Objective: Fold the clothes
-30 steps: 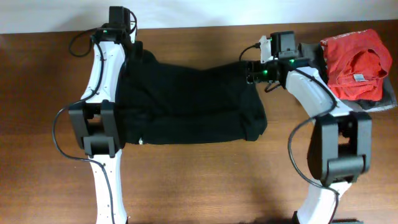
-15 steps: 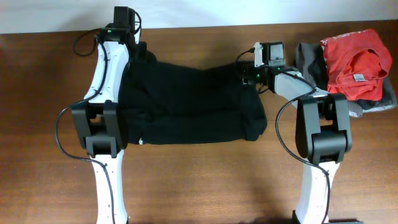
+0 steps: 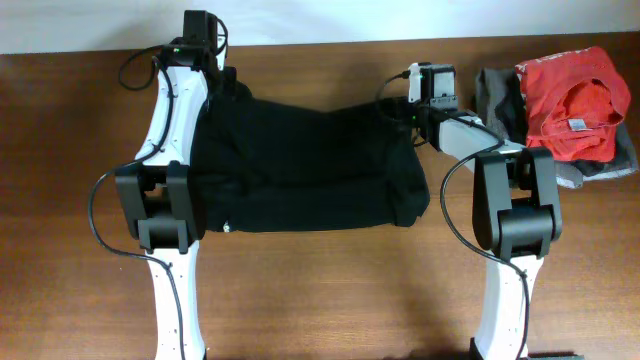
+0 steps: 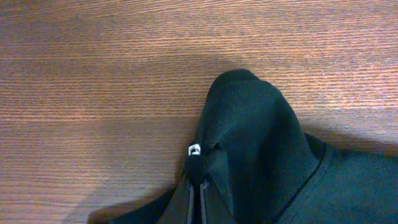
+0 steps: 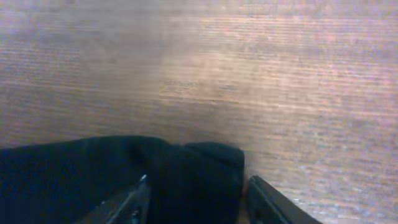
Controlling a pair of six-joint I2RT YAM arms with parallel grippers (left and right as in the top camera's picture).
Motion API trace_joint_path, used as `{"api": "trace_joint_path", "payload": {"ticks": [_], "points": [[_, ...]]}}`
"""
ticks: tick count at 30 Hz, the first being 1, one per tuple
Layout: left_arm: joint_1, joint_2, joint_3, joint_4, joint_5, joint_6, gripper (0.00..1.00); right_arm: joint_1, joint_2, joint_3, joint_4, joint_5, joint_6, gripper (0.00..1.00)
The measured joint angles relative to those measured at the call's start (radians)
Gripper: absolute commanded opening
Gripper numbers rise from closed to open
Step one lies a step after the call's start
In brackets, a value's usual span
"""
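A large, soft, all-black garment (image 3: 300,165) lies spread across the middle of a brown wooden table (image 3: 60,200), stretched left to right between two white-and-black robot arms, its near hem running roughly straight and a small white logo print (image 3: 227,226) showing at the near-left edge. At the garment's far-left corner the left gripper (image 4: 198,171) is pressed together on a pinch of the black cloth, which rises in a rounded peak over the wood just beyond the fingertips. At the far-right corner the right gripper (image 5: 198,183) sits low over the table with its jaws apart on either side of a bunched fold of the same cloth; the left-hand finger (image 5: 134,200) lies against the fabric, while a thin sliver of wood shows between the fold and the other finger, so no firm clamp is visible. The wrist view there is soft and blurred. At the far right of the table, well apart from the black garment, a crumpled red shirt with a white neck label (image 3: 565,100) rests on top of a grey folded garment (image 3: 495,100).
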Motion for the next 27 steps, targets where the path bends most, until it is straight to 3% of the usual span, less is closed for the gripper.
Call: {"api": "trace_joint_path", "payload": {"ticks": [2, 3, 5, 7, 16, 27], "points": [[0.000, 0.000, 0.000, 0.004, 0.000, 0.000, 0.01, 0.003, 0.000, 0.000, 0.015, 0.001, 0.000, 0.46], [0.000, 0.000, 0.000, 0.006, 0.000, 0.000, 0.01, 0.005, 0.000, 0.000, 0.019, 0.003, -0.002, 0.39], [0.000, 0.000, 0.000, 0.009, 0.000, 0.000, 0.01, 0.012, 0.000, 0.000, 0.026, 0.005, 0.001, 0.11], [0.000, 0.000, 0.000, 0.010, 0.000, 0.000, 0.01, 0.020, 0.000, 0.000, 0.027, 0.006, 0.000, 0.04], [0.000, 0.000, 0.000, 0.079, 0.000, -0.001, 0.01, 0.031, 0.003, 0.037, -0.046, 0.032, 0.003, 0.04], [0.000, -0.002, 0.000, 0.114, -0.027, 0.032, 0.01, 0.016, 0.015, 0.490, -0.591, 0.017, 0.001, 0.04]]}}
